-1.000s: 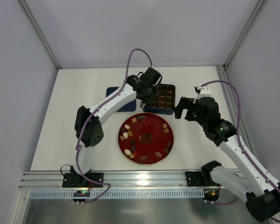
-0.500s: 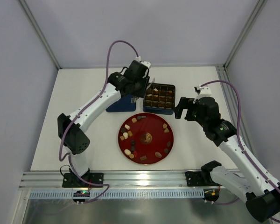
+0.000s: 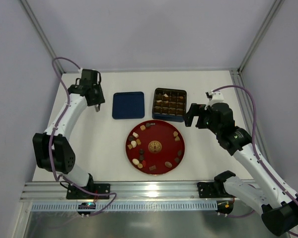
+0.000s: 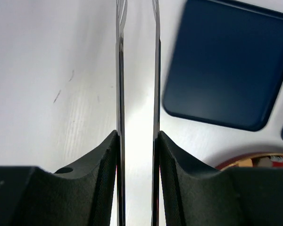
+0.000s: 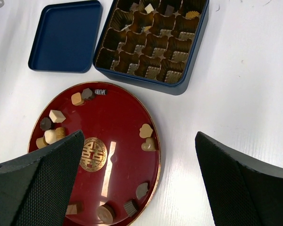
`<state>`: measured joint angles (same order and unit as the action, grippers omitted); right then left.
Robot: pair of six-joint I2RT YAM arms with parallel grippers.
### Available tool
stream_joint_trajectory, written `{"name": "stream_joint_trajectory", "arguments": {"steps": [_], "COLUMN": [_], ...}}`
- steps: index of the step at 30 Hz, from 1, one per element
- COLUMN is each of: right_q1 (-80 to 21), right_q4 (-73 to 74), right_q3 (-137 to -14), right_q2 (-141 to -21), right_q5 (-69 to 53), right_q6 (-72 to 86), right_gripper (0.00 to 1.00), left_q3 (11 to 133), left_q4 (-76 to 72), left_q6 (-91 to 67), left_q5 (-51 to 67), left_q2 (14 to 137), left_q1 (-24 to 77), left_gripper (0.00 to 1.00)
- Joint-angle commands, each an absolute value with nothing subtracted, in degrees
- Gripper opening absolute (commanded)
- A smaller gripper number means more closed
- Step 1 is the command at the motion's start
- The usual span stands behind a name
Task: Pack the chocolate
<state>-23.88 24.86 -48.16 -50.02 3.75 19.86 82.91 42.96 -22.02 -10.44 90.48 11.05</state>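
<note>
The chocolate (image 3: pixel 134 144) lies as several small brown, tan and cream pieces round the rim of a red plate (image 3: pixel 164 139); they also show in the right wrist view (image 5: pixel 56 115). A few pieces sit in the dark blue grid tin (image 3: pixel 183 116) behind the plate. My left gripper (image 3: pixel 96 105) is at the far left, beside the tin's lid (image 3: pixel 128 105), shut on thin metal tweezers (image 4: pixel 119 70) with nothing between the blades. My right gripper (image 3: pixel 198 119) hovers right of the tin, open and empty, above the plate's right edge (image 5: pixel 139 141).
The blue lid (image 5: pixel 66 35) lies flat, left of the tin (image 5: pixel 146 80). The red plate (image 5: pixel 118 122) has a gold emblem (image 5: pixel 93 154) in its middle. White walls and metal frame posts stand round the table. The lid (image 4: pixel 226 66) is right of the tweezers.
My left arm has swung from over the tin far to the left, past the lid. The right arm has not moved.
</note>
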Motion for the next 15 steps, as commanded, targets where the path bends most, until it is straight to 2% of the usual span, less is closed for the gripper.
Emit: {"name": "stream_joint_trajectory", "arguments": {"steps": [1,12,15], "right_q1": [-23.73,-23.73,-23.73], "right_q4": [22.50,21.62,21.01], "right_q3": [-49.92,-48.25,-47.73], "right_q2": [-50.01,-49.04,-49.04], "right_q5": [1.85,0.97,0.79], "right_q6": [20.13,20.48,21.00], "right_gripper": [1.00,1.00,1.00], "left_q3": [80.34,73.57,72.78], "left_q4": [36.31,27.69,27.16], "left_q6": [-21.98,-23.55,-23.47], "left_q5": [-10.37,-5.54,-4.48], "left_q2": [88.77,97.99,100.89], "left_q1": [7.74,-2.80,-3.34], "left_gripper": [0.38,0.41,0.45]}}
